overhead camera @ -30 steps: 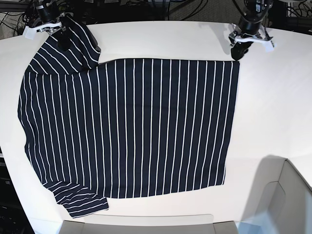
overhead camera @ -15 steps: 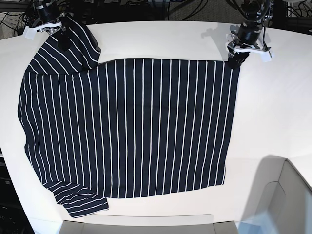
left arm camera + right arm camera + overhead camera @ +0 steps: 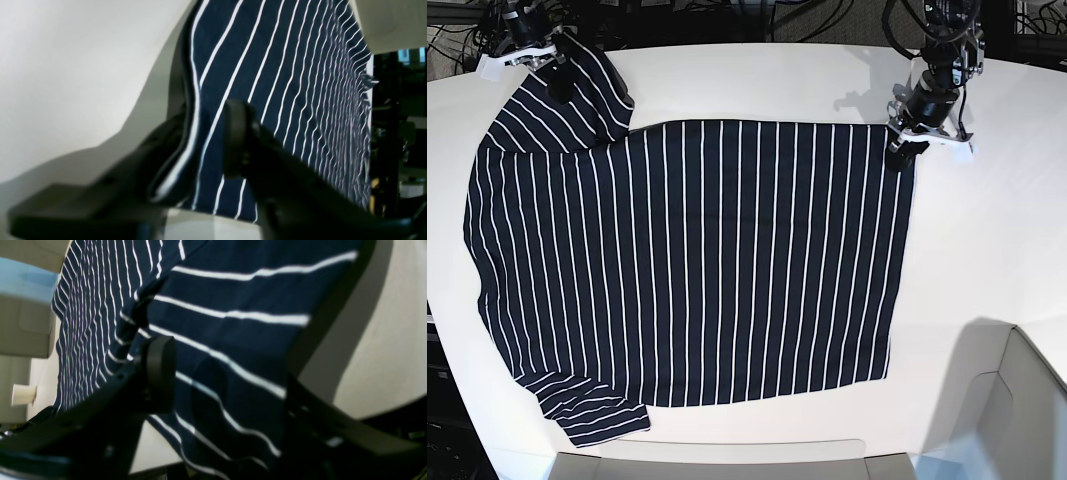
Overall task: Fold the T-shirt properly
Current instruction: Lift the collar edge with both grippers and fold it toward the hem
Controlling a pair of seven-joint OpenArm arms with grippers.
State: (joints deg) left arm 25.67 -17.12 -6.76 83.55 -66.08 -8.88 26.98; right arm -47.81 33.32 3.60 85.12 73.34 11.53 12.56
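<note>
White table (image 3: 757, 80); flat T-shirt (image 3: 697, 260) (2 grippers at corners)

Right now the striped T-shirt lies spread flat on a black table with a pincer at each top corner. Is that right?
Not quite: the table is white, not black, as the base view shows. The rest holds: the T-shirt lies spread flat.

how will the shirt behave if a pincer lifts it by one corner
Probably floppy: the shirt lies flat on the table and ripples in the left wrist view. It likely drapes and sags from the left pincer, with the rest dragging behind.
</note>
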